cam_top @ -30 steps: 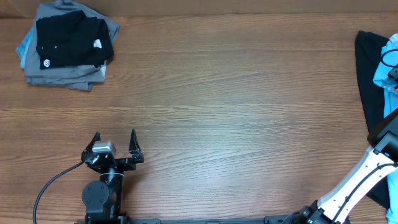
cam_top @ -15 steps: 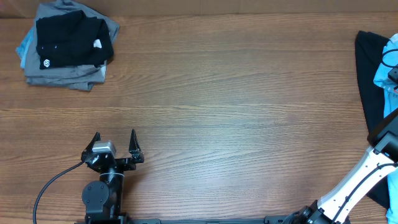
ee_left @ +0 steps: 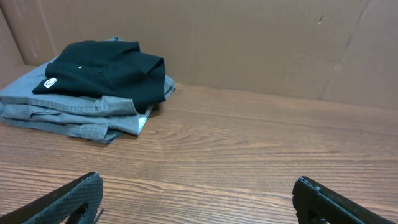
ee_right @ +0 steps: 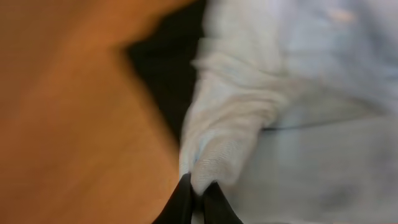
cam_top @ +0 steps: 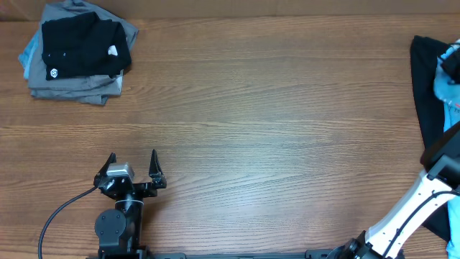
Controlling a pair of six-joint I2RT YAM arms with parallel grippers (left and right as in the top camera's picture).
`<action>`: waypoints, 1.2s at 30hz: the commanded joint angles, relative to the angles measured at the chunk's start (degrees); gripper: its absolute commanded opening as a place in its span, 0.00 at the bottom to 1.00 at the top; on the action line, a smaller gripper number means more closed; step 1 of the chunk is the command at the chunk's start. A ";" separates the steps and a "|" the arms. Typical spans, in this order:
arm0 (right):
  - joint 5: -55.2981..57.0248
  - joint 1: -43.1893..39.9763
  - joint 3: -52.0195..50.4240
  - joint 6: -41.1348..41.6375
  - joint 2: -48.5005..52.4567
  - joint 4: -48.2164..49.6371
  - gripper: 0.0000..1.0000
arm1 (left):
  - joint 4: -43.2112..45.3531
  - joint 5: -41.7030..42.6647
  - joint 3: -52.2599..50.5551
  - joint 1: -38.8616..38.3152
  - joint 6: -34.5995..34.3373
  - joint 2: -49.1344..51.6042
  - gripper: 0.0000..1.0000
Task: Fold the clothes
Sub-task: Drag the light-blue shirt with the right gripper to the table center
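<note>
From overhead, the light blue cotton T-shirt (cam_top: 447, 75) lies bunched at the far right edge of the brown wooden table (cam_top: 273, 129), against a black cloth (cam_top: 424, 101) and partly cut off by the frame. The left gripper (cam_top: 131, 165) stands spread wide, well apart from the folded grey garments (cam_top: 75, 86) topped by a small black shirt (cam_top: 83, 43). The left wrist view shows that stack before a cardboard wall (ee_left: 249, 43). The blurred right wrist view shows the right gripper (ee_right: 198, 190) pressed together, pinching a crumpled fold of the T-shirt.

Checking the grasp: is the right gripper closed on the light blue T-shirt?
Yes, the right gripper pinches a bunched fold of the light blue T-shirt.
</note>
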 commanded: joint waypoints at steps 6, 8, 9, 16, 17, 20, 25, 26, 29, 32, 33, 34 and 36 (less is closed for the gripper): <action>-8.98 14.93 2.08 3.02 -6.01 -0.04 0.04 | -0.09 -0.55 -0.20 -0.59 0.85 -0.28 1.00; -8.96 19.43 2.08 3.04 -6.01 -0.04 0.04 | -0.09 -0.55 -0.20 -0.59 0.85 -0.28 1.00; -8.96 21.64 2.08 3.04 -6.01 0.00 0.04 | -0.09 -0.55 -0.20 -0.59 0.85 -0.28 1.00; -9.14 38.62 2.05 7.13 -5.99 1.97 0.04 | -0.07 -0.57 -0.20 -0.59 0.85 -0.28 1.00; -9.11 41.40 2.05 7.13 -5.99 2.54 0.04 | -0.09 -0.57 -0.20 -0.59 0.85 -0.28 1.00; -8.96 50.62 2.05 7.17 -5.99 5.11 0.04 | -0.07 -0.57 -0.20 -0.59 0.85 -0.28 1.00; -7.72 62.25 2.05 7.32 -5.99 7.41 0.04 | -0.09 -0.57 -0.20 -0.59 0.85 -0.28 1.00; -7.41 64.32 2.05 7.30 -5.99 7.37 0.04 | -0.07 -0.55 -0.20 -0.59 0.85 -0.28 1.00; -7.43 69.24 1.79 7.30 -5.97 6.67 0.07 | -0.09 -0.55 -0.20 -0.59 0.85 -0.28 1.00; -7.43 73.20 1.79 7.28 -5.97 5.03 0.20 | -0.07 -0.55 -0.20 -0.59 0.85 -0.28 1.00; -7.43 74.36 1.79 6.71 -5.97 4.39 0.27 | -0.09 -0.57 -0.20 -0.59 0.85 -0.28 1.00; -7.41 74.99 1.79 6.14 -5.99 3.93 0.30 | -0.09 -0.57 -0.20 -0.59 0.85 -0.28 1.00; -6.88 75.60 2.01 5.31 -6.08 2.95 0.44 | -0.07 -0.57 -0.20 -0.59 0.85 -0.28 1.00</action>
